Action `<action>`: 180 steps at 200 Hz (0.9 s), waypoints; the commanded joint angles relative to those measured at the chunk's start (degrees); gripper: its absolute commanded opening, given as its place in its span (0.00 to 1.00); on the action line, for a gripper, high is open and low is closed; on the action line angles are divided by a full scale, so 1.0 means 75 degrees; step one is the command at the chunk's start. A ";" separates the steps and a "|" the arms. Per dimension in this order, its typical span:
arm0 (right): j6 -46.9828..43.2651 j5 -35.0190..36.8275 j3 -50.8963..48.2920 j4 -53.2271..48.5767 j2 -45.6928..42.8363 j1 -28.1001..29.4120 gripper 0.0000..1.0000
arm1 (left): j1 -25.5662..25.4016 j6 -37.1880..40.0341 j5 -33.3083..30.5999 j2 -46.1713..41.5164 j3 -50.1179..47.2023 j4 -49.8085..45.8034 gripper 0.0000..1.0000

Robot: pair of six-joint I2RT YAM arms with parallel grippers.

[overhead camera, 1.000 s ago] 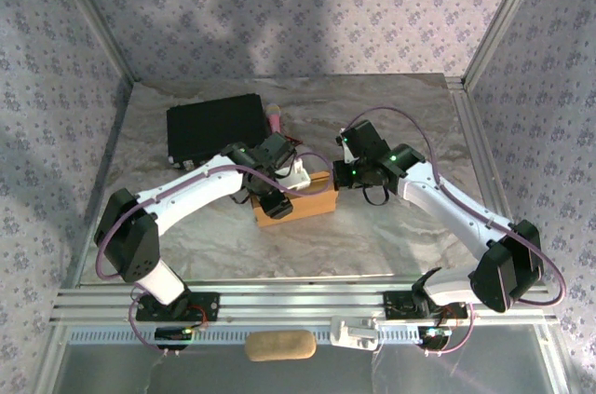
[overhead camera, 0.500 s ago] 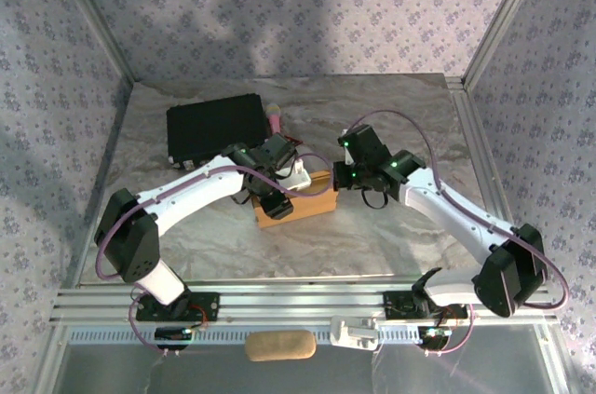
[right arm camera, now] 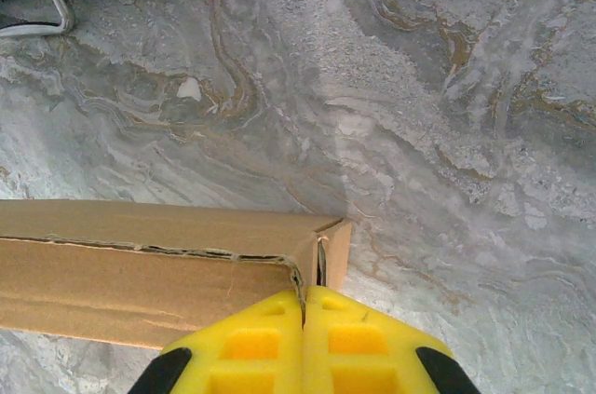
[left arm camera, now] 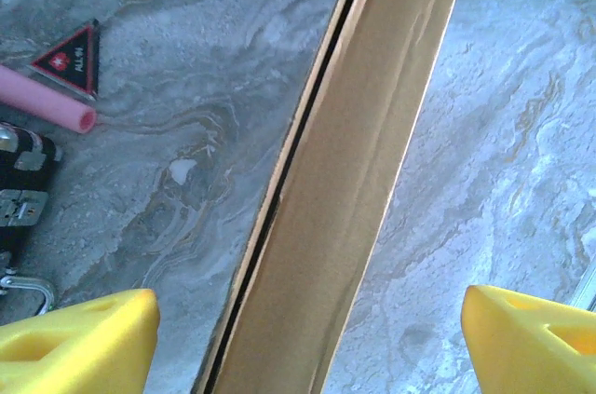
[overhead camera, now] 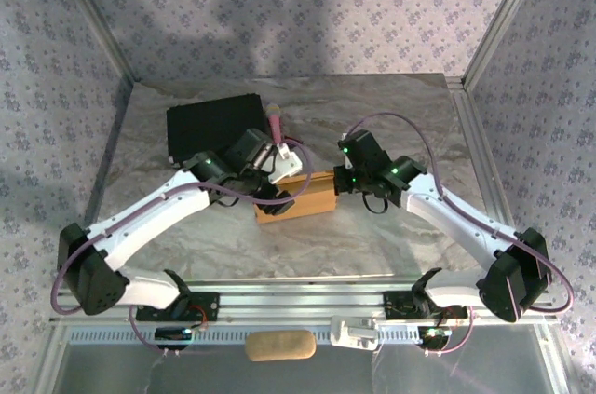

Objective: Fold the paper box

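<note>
The paper box [overhead camera: 298, 198] is a tan cardboard box lying mid-table, its long side running left to right. My left gripper [overhead camera: 285, 165] hovers over the box's back edge. In the left wrist view this gripper [left arm camera: 307, 343] is open, its yellow fingertips [left arm camera: 79, 338] spread wide to either side of the box [left arm camera: 345, 189] and touching nothing. My right gripper [overhead camera: 341, 180] is at the box's right end. In the right wrist view the right gripper [right arm camera: 305, 319] is shut, with the thin cardboard wall [right arm camera: 186, 273] at the corner pinched between its pads.
A black case [overhead camera: 212, 129] lies at the back left with a pink microphone [overhead camera: 277, 121] beside it. Both also show at the edge of the left wrist view, as the microphone [left arm camera: 47, 107] and the case [left arm camera: 19, 194]. Aluminium rails [overhead camera: 298, 301] run along the near edge.
My left gripper opened, came off the box and rose straight up, its arm stretching out. The right gripper stayed in place, still shut.
</note>
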 commanded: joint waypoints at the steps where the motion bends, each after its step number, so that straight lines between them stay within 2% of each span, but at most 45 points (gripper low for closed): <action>1: -0.0070 0.0288 0.0039 -0.0234 0.0069 0.0125 0.00 | -0.0021 -0.0498 -0.0402 -0.0218 -0.0104 0.0056 0.83; 26: -0.0057 0.0346 0.0066 -0.0266 0.0103 0.0189 0.00 | -0.0012 -0.1327 -0.1371 -0.0792 -0.0122 -0.0262 0.79; 47: -0.0066 0.0381 0.0128 -0.0320 0.0145 0.0201 0.00 | -0.0022 -0.2385 -0.2273 -0.1387 -0.0230 -0.0971 0.67; 59: -0.0069 0.0407 0.0157 -0.0354 0.0163 0.0216 0.00 | -0.0023 -0.3082 -0.2543 -0.1707 -0.0355 -0.1434 0.60; 70: -0.0068 0.0425 0.0182 -0.0371 0.0174 0.0231 0.00 | -0.0026 -0.3687 -0.2672 -0.2000 -0.0523 -0.1757 0.57; 97: -0.0048 0.0475 0.0182 -0.0405 0.0166 0.0251 0.00 | -0.0011 -0.4494 -0.2632 -0.2428 -0.0894 -0.1941 0.52; 131: -0.0003 0.0530 0.0135 -0.0421 0.0093 0.0306 0.00 | -0.0007 -0.4621 -0.2002 -0.2121 -0.0892 -0.1617 0.49; 180: 0.0002 0.0556 0.0190 -0.0469 0.0100 0.0322 0.00 | -0.0002 -0.4681 -0.2115 -0.1322 -0.0661 -0.1400 0.41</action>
